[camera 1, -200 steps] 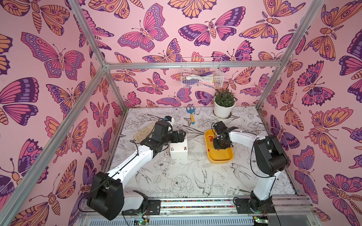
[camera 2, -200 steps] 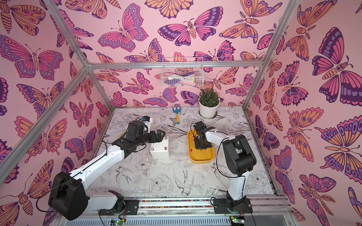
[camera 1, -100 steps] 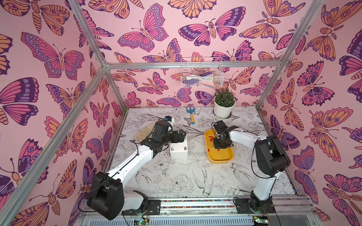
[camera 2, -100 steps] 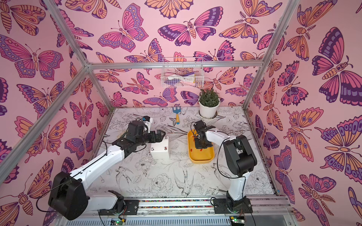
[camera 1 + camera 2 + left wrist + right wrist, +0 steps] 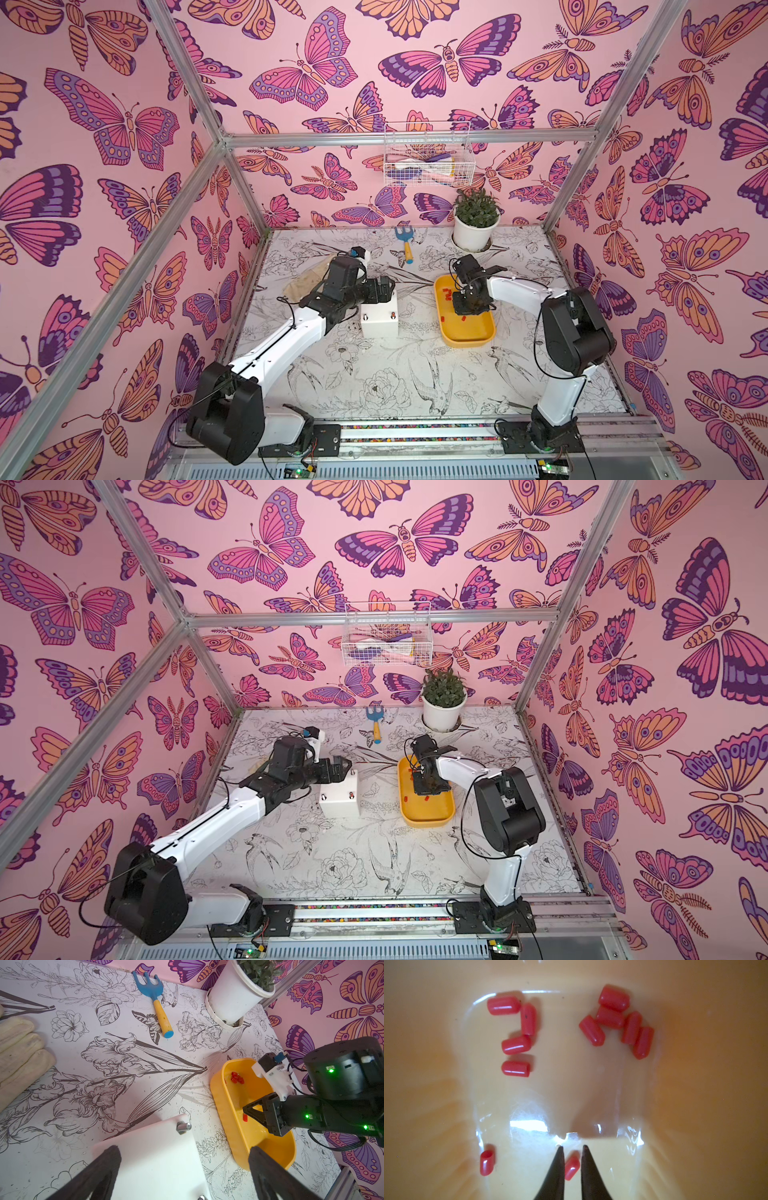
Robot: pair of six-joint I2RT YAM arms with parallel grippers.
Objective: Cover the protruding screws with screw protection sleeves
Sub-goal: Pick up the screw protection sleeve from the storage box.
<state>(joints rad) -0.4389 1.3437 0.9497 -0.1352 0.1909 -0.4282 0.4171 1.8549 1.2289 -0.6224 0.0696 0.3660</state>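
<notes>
Straddling one sleeve [image 5: 572, 1167], right hand [image 5: 572, 1148] hangs midway between walls of tray [image 5: 425, 1084].

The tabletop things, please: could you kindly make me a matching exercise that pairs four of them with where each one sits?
Things
1. red caps
2. toy rake
3. plant pot
4. white box

Places
A. standing upright below the wire basket
B. beside the yellow tray, with metal studs on top
C. lying loose inside the yellow tray
D. lying flat at the far end of the table

Pairs: 1-C, 2-D, 3-A, 4-B
</notes>
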